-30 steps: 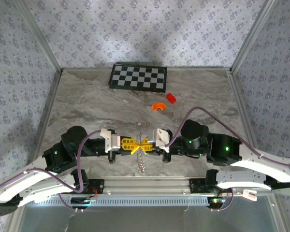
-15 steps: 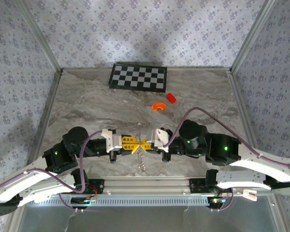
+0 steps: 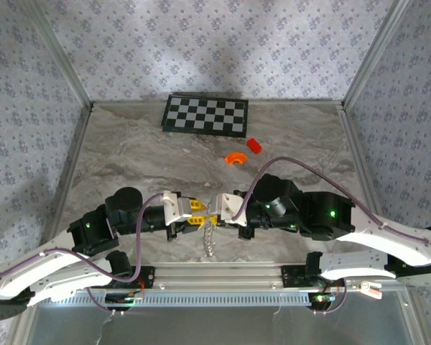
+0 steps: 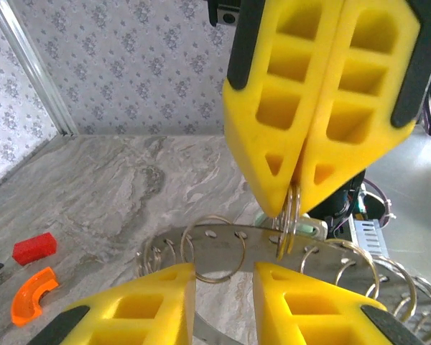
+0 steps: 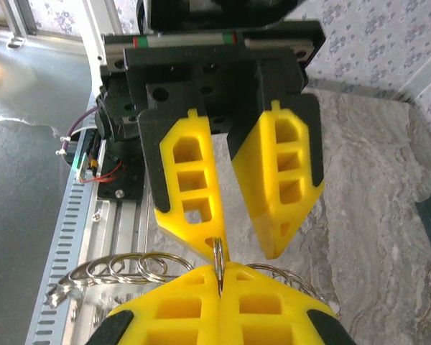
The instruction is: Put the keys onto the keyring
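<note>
My right gripper (image 5: 219,269) is shut on a thin split keyring (image 5: 218,251), held edge-on between its yellow fingers. It hangs well above the table near the front edge (image 3: 214,213). My left gripper (image 4: 223,267) faces it tip to tip, open, its fingers apart with nothing pinched. From the held keyring (image 4: 290,215) hangs a flat metal strip (image 4: 262,248) with holes, carrying several more rings. One loose ring (image 4: 214,248) lies between the left fingers. The bunch (image 3: 210,241) dangles below both grippers. I cannot make out the keys among this metal.
A checkerboard (image 3: 205,115) lies at the back of the table. A red block (image 3: 253,146) and an orange curved piece (image 3: 236,158) lie in front of it. The aluminium rail (image 3: 215,273) runs just below the grippers. Patterned walls close in the sides.
My left gripper has gone from shut to open and let go of the ring bunch. Both arms have pushed closer together, and the right gripper stays shut on the keyring.
</note>
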Motion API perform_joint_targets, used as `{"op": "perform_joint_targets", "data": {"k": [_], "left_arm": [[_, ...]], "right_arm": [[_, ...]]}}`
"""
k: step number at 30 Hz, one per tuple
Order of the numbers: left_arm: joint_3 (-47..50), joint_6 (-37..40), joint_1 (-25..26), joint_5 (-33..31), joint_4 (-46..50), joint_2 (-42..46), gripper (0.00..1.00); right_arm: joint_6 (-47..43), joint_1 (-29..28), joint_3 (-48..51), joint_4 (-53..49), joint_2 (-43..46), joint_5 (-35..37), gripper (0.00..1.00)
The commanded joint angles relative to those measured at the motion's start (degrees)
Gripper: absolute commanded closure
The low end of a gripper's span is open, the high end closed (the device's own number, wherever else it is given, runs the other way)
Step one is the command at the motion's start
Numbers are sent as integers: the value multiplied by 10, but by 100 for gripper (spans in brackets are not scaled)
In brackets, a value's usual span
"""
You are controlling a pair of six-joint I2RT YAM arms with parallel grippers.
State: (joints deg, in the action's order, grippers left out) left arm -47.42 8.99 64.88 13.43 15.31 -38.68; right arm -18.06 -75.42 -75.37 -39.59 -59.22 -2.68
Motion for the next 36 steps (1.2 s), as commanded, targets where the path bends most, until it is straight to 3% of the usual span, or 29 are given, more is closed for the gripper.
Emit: {"op": "perform_joint_targets", "data": {"k": [1,16,25,36], "left_arm": [[-28,4,0,-6,-1,9,73],[-21,-14,0,19,-22,7,73],[-19,-27,0,60,-36,-2,65],[-24,-23,0,51,-35,-9,70]], "right_arm": [[0,-4,-23,-10,5,12,100],[-7,-8,-13,-12,9,26,100],[-9,-7,-10,-13,8,35,100],[-13,-7,-10,-9,9,35,100]]}}
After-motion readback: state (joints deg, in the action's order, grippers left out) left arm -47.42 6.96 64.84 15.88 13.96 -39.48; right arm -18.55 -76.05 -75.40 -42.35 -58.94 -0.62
